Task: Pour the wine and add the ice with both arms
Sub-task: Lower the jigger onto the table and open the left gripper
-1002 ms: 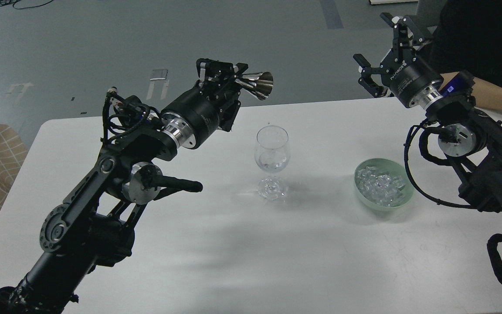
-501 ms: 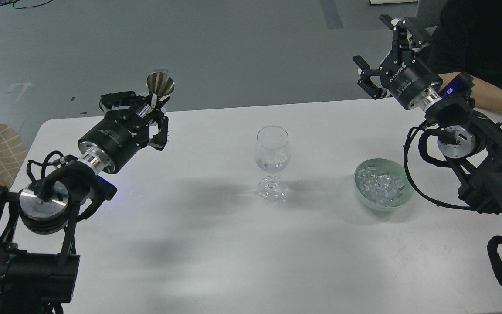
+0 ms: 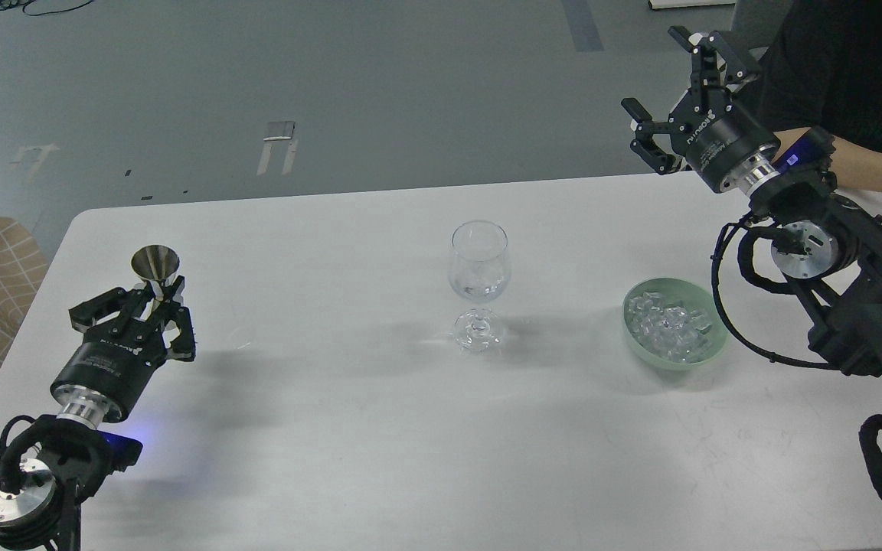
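Two arms: left gripper, lower left of frame, jaws pinching steel jigger upright. Right gripper, upper right, jaws spread, empty. Pour seemingly done; ice in green bowl right of wine glass on desk; next, right arm must reach down for cubes.

Two black jointed robot arms, left and right, show silver joint discs, looped black cables, small blue lights, white lettering on the wrists.

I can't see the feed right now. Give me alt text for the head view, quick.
A clear wine glass stands mid-table on a white table, with a green bowl of ice to its right. The left gripper, low at the table's left side, holds a small metal cone-shaped cup upright. The right gripper hangs open and empty above the far right corner.
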